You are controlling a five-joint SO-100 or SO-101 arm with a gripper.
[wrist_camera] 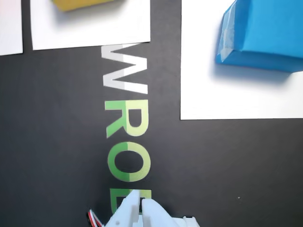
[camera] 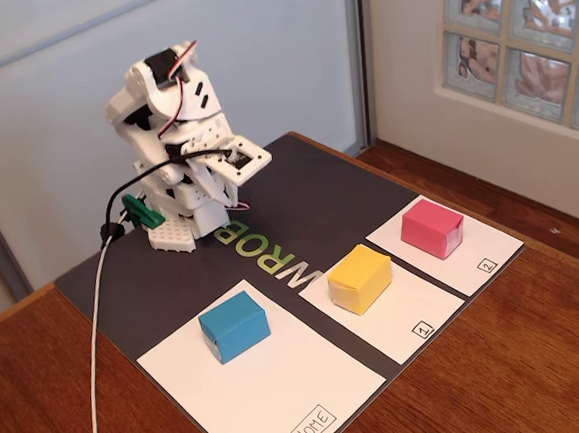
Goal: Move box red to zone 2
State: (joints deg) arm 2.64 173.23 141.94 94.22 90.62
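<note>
The pinkish-red box sits on the white sheet marked "2", zone 2, at the right of the fixed view. My white arm is folded back at the rear of the black mat, far from the box. Its gripper points down over the mat lettering. In the wrist view the gripper enters from the bottom edge, its two white fingers pressed together with nothing between them. The red box is out of the wrist view.
A yellow box rests on the sheet marked "1". A blue box lies on the larger "HOME" sheet. A white cable trails off the mat at the left. The wooden table edge runs behind the mat.
</note>
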